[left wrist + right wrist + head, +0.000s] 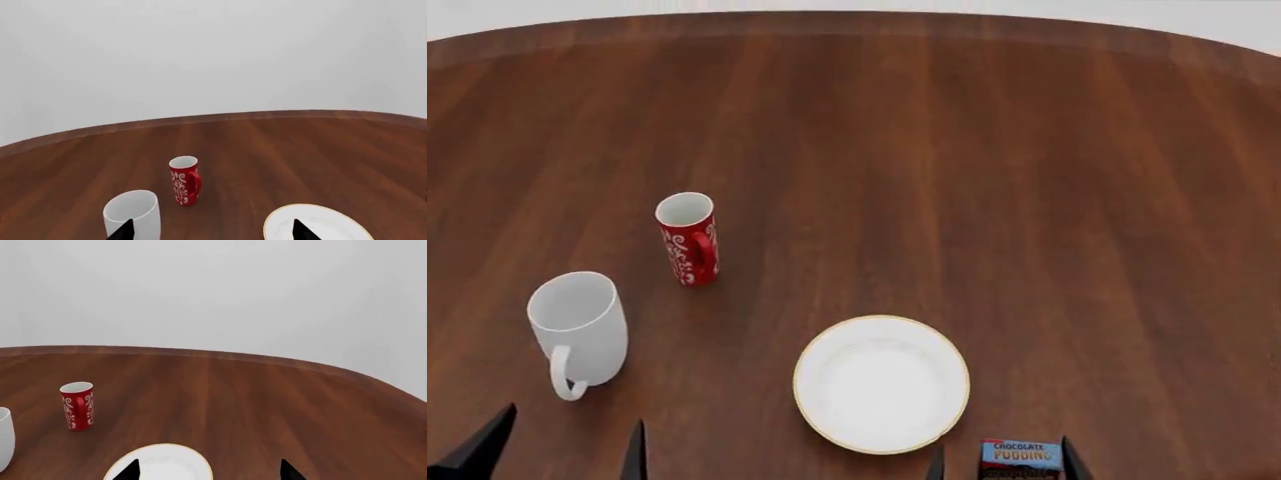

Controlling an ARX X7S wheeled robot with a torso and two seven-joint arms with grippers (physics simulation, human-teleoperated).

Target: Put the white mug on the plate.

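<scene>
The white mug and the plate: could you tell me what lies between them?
Nothing: in the head view only bare wooden table separates the white mug from the plate. The red mug stands farther back.

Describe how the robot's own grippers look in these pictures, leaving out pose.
Only the tips show. The left gripper and right gripper each end in two plain black, pointed, wedge-shaped jaws. No cables, markings or arm links are in view in any picture.

One tall glossy white mug [579, 318], one slim red patterned mug [687, 239], one round gold-rimmed white plate [882, 384], one chocolate pudding box [1020, 458], one dark wooden table [961, 150]
</scene>
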